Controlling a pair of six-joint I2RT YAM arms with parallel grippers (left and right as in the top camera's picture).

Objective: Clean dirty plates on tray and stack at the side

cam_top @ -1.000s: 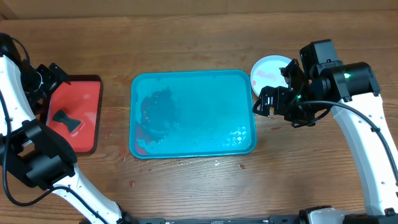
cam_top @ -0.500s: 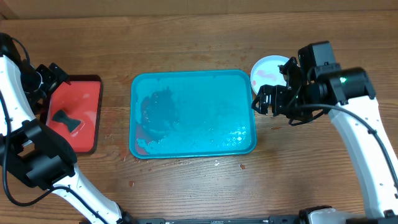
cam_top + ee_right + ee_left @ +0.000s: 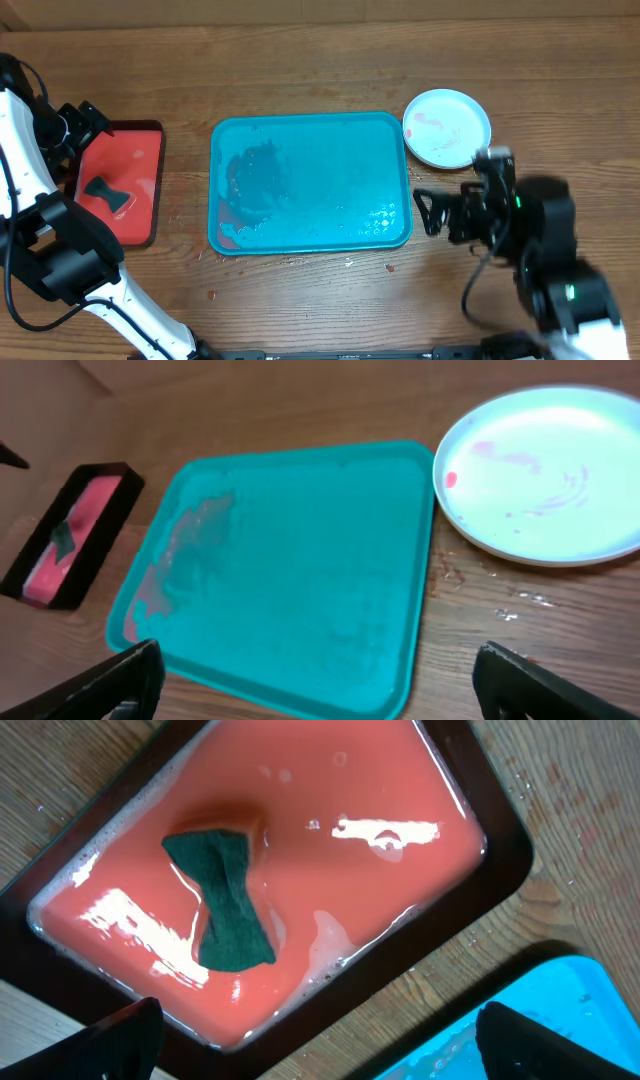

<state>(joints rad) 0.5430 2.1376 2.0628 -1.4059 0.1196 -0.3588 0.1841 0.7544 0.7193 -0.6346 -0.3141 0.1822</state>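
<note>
The turquoise tray (image 3: 310, 180) lies mid-table with no plate on it; a dull smeared patch and red residue mark its left part. It also shows in the right wrist view (image 3: 300, 560). One white plate (image 3: 447, 127) with red sauce smears sits on the wood just off the tray's far right corner, and shows in the right wrist view (image 3: 545, 470). No yellow-green or teal plate shows. My right gripper (image 3: 430, 212) is open and empty beside the tray's right edge, in front of the plate (image 3: 330, 695). My left gripper (image 3: 88, 120) is open and empty over the red tray (image 3: 320, 1055).
A smaller red, dark-rimmed tray (image 3: 125, 180) stands at the left, holding wet liquid and a dark green sponge (image 3: 105, 193), which shows in the left wrist view (image 3: 225, 910). Water drops and red specks dot the wood in front of the turquoise tray.
My right arm has pulled back toward the table's front, away from the plate, which now shows whole. The left arm has not moved.
</note>
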